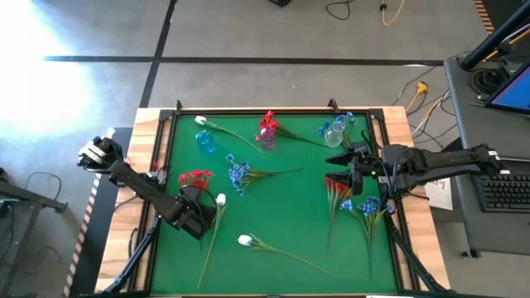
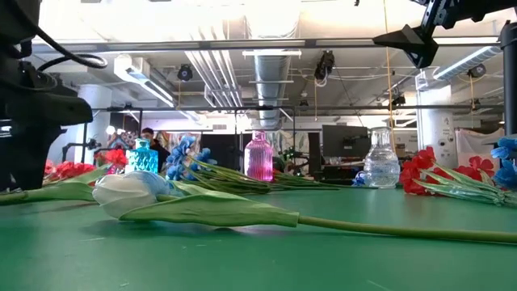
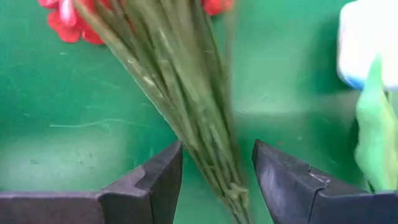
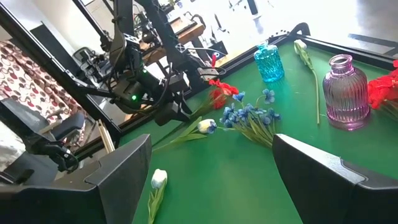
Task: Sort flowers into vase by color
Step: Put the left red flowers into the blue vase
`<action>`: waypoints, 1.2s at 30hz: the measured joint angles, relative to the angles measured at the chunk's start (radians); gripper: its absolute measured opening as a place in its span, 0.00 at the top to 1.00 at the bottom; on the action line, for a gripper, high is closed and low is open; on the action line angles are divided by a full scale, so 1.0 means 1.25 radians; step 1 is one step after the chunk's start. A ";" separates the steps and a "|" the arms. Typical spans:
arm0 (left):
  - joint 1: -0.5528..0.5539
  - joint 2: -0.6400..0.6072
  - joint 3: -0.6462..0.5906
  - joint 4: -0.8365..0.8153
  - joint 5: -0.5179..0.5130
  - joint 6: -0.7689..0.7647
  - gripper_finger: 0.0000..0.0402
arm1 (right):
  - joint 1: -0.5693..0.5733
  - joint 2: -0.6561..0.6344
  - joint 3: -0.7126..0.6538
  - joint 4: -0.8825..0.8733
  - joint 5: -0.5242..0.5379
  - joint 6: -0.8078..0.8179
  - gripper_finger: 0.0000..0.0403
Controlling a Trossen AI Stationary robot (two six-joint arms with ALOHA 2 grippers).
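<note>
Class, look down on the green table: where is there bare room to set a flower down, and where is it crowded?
Free: the green mat between the blue flower bunch and the red and blue flowers at the right edge. The far edge is crowded with the teal vase, pink vase and clear vase.

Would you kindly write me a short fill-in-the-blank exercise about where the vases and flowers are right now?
1. The left gripper has its jaws around the stems of a ____ flower.
2. The pink vase holds a ____ flower.
3. The right gripper's jaws are ____.
4. The teal vase holds ____ flowers.

Missing words: red; red; open; no
</note>
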 joint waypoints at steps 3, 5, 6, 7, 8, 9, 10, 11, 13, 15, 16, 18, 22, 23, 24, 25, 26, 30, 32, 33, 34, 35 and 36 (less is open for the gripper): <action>0.000 0.000 -0.013 0.003 0.018 -0.013 0.58 | 0.000 0.000 0.000 0.000 0.000 0.000 0.19; -0.001 0.000 -0.019 0.008 0.025 -0.021 0.62 | 0.000 0.000 0.000 0.000 0.000 0.000 0.19; -0.001 0.000 -0.021 0.012 0.025 -0.024 0.65 | 0.000 0.000 0.000 0.000 0.000 0.000 0.19; -0.001 0.000 -0.022 0.013 0.026 -0.025 0.68 | 0.000 0.000 0.000 0.000 0.000 0.000 0.19; -0.001 0.000 -0.023 0.014 0.026 -0.025 0.71 | 0.000 0.000 0.000 0.000 0.000 -0.003 0.19; -0.001 0.000 -0.023 0.015 0.026 -0.025 0.75 | 0.000 0.000 0.000 0.000 0.000 -0.005 0.19; -0.001 0.000 -0.022 0.016 0.025 -0.025 0.78 | 0.000 0.000 0.000 0.000 0.000 -0.005 0.19; -0.001 0.000 -0.020 0.018 0.024 -0.025 0.82 | 0.000 0.000 0.000 0.000 0.000 -0.005 0.19; -0.001 0.000 -0.017 0.020 0.024 -0.025 0.90 | 0.000 0.000 0.000 0.000 0.000 -0.005 0.19; -0.001 0.000 -0.013 0.019 0.023 -0.023 0.96 | 0.000 0.000 0.000 0.000 0.000 -0.005 0.19; -0.001 0.000 -0.011 0.019 0.020 -0.022 0.98 | 0.000 0.000 0.000 0.000 0.000 -0.005 0.19; -0.001 0.000 -0.005 0.018 0.018 -0.024 0.98 | 0.000 0.000 0.000 0.000 0.000 -0.005 0.19; -0.002 0.000 0.019 0.001 0.002 -0.020 0.99 | 0.000 0.000 0.000 0.000 0.000 -0.006 0.19; -0.003 0.000 0.032 -0.013 -0.005 -0.019 1.00 | 0.000 0.000 0.000 0.000 0.000 -0.006 0.19; -0.003 -0.001 0.047 -0.028 -0.015 -0.016 1.00 | 0.000 0.000 0.000 0.000 0.000 -0.006 0.19; -0.003 -0.002 0.063 -0.050 -0.024 -0.008 1.00 | 0.000 0.000 0.000 0.000 0.000 -0.006 0.19; -0.003 -0.004 0.082 -0.076 -0.030 -0.001 1.00 | 0.000 0.000 0.000 0.000 0.000 -0.006 0.19; -0.003 -0.012 0.170 -0.208 -0.062 0.027 1.00 | 0.000 0.000 0.000 0.000 0.000 -0.006 0.19; -0.005 -0.022 0.217 -0.250 -0.117 0.046 1.00 | 0.000 0.000 0.000 0.000 0.000 -0.006 0.19; -0.005 -0.027 0.241 -0.261 -0.149 0.055 1.00 | 0.000 0.000 0.000 0.000 0.001 -0.006 0.19; -0.005 -0.034 0.263 -0.264 -0.185 0.073 1.00 | 0.000 0.000 0.000 0.000 0.001 -0.006 0.19; -0.005 -0.043 0.283 -0.266 -0.221 0.098 1.00 | 0.000 0.000 0.000 0.000 0.001 -0.006 0.19; -0.004 -0.054 0.301 -0.266 -0.258 0.127 1.00 | 0.000 0.000 0.000 0.000 0.001 -0.006 0.19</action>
